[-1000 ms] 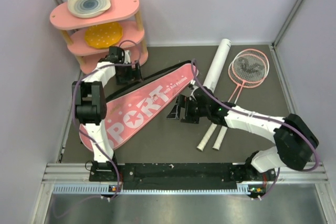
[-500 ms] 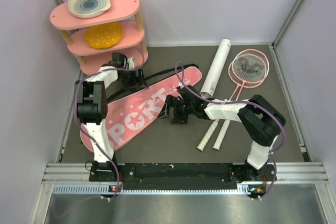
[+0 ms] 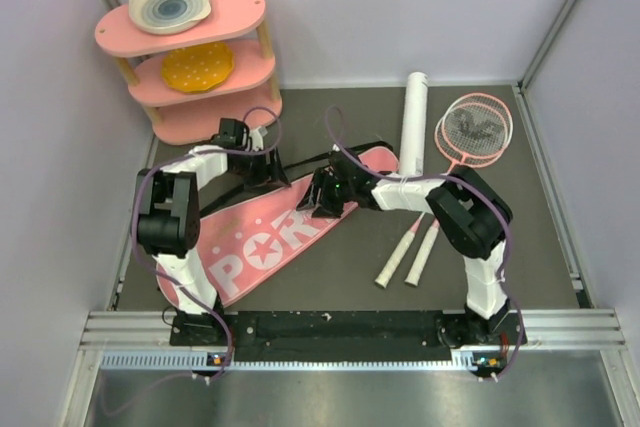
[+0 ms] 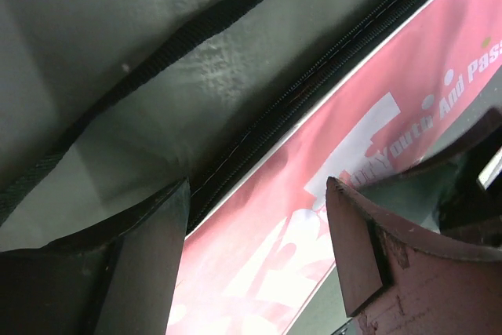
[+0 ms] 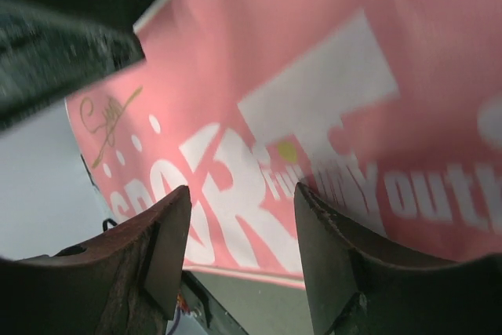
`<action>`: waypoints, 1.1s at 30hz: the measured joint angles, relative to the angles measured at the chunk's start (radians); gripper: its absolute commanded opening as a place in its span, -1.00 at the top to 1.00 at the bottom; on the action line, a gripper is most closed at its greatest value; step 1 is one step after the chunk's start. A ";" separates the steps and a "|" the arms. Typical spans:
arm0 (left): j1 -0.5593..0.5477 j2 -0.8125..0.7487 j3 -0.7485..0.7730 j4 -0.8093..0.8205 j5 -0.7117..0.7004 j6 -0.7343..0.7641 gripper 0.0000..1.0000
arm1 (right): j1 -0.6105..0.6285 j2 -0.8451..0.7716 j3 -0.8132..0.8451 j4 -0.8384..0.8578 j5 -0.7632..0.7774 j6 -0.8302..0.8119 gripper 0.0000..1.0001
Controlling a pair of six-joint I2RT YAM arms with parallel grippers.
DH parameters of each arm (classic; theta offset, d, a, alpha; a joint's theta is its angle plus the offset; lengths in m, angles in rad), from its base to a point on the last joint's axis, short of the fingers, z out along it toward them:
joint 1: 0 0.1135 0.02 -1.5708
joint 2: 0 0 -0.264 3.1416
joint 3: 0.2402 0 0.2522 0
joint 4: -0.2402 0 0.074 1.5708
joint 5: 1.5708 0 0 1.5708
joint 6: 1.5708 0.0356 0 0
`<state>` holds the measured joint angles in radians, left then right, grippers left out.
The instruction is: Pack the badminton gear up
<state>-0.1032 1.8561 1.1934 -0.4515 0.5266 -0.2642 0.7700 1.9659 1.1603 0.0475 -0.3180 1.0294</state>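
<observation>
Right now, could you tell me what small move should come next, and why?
Probably close the left gripper on the zipper edge of the pink bag: its open fingers straddle that edge, while the right gripper hovers open above the print.

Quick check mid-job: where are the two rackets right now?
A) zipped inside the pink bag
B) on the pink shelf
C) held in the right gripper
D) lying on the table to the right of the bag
D: both rackets lie side by side on the table, out in the open to the right of the pink bag.
</observation>
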 measured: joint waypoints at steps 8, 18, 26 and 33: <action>-0.070 -0.049 -0.053 0.056 -0.029 0.000 -0.48 | -0.041 0.159 0.267 -0.147 -0.040 -0.134 -0.14; -0.166 -0.054 -0.014 0.009 -0.222 0.146 -0.54 | -0.080 0.176 0.259 -0.129 -0.176 -0.111 -0.25; -0.261 -0.038 -0.002 -0.086 -0.247 0.235 -0.52 | -0.098 -0.027 0.135 -0.251 -0.072 -0.174 -0.54; -0.272 -0.031 -0.002 -0.101 -0.202 0.249 -0.54 | -0.101 -0.408 -0.190 -0.191 0.012 -0.180 -0.42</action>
<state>-0.3752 1.8248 1.1919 -0.5526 0.3248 -0.0147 0.6693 1.5581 0.9707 -0.1436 -0.3058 0.8497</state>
